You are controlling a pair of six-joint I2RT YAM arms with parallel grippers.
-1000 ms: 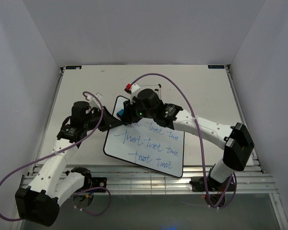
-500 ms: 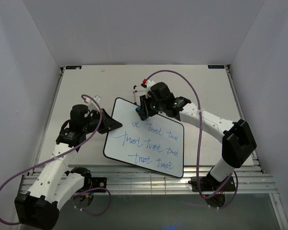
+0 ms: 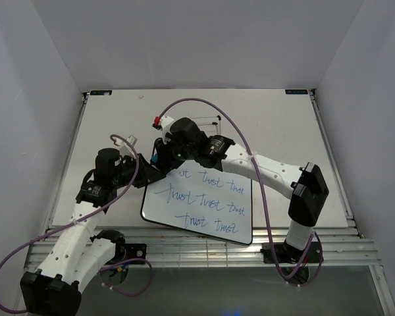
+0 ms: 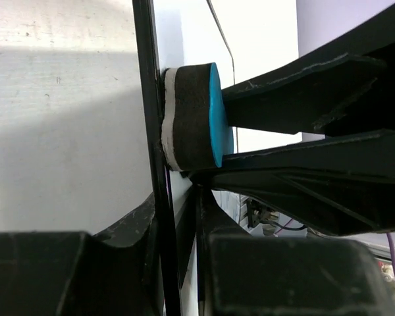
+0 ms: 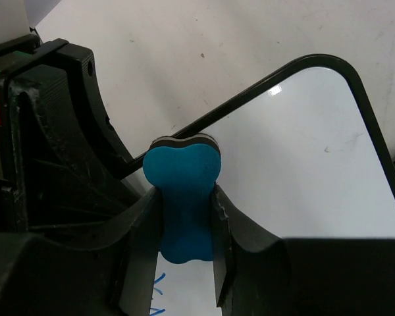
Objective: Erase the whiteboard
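The whiteboard (image 3: 240,197) is tilted up over the table (image 3: 283,131), near centre, with 3 lines of blue writing left. The right gripper (image 5: 184,224) clenches the eraser (image 5: 182,164) at the board's far-left corner. The left gripper (image 3: 151,175) straddles the left rim; I cannot tell whether it pinches. If that hold is slack, wiping could drag the board sideways.

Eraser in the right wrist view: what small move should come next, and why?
Probably drag the eraser, held in the right pincer, across the whiteboard toward the blue writing; it sits at a blank corner, and three lines are still there to erase.
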